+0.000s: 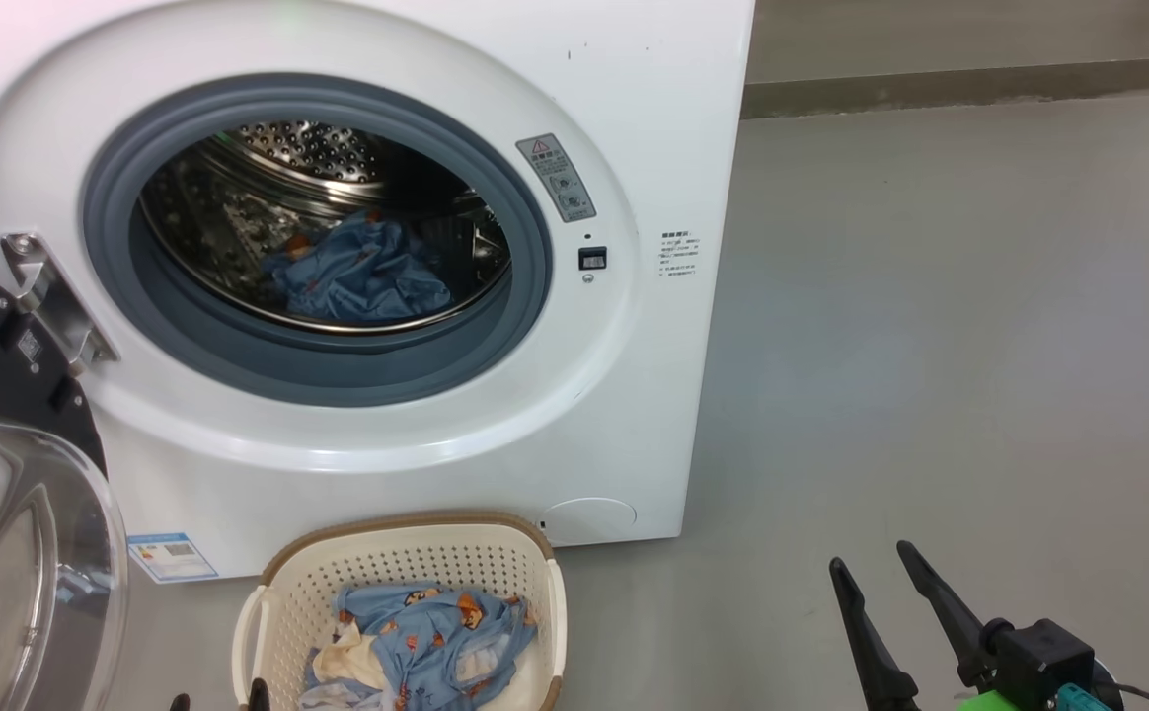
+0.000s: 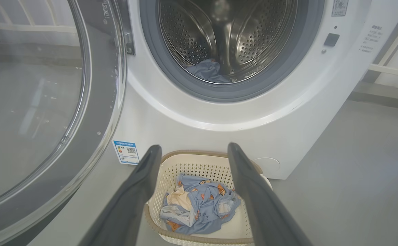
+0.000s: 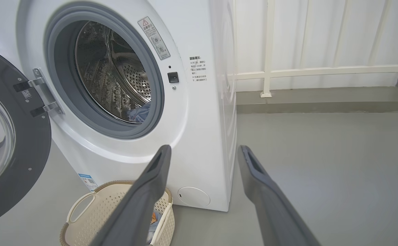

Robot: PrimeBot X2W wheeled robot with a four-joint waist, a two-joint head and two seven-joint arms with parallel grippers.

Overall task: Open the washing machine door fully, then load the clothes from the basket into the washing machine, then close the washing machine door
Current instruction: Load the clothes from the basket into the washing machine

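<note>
The washing machine (image 1: pixel 634 99) stands with its door (image 1: pixel 2 494) swung open to the left, glass bowl facing me. One of the light blue clothes (image 1: pixel 357 272) lies in the steel drum. More clothes (image 1: pixel 426 632) sit in the cream basket (image 1: pixel 407 523) on the floor before the machine. My left gripper (image 2: pixel 194 147) hangs open above the basket (image 2: pixel 199 153) and its clothes (image 2: pixel 202 205), holding nothing; its tips peek in at the head view's bottom edge (image 1: pixel 219 699). My right gripper (image 1: pixel 869 554) is open and empty over bare floor, right of the machine (image 3: pixel 199 136).
Grey floor (image 1: pixel 930 346) stretches to the right of the machine. A low kerb (image 1: pixel 969 89) and a white railing (image 3: pixel 288 71) run behind it. The open door (image 3: pixel 21 153) takes up the space left of the basket (image 3: pixel 93 198).
</note>
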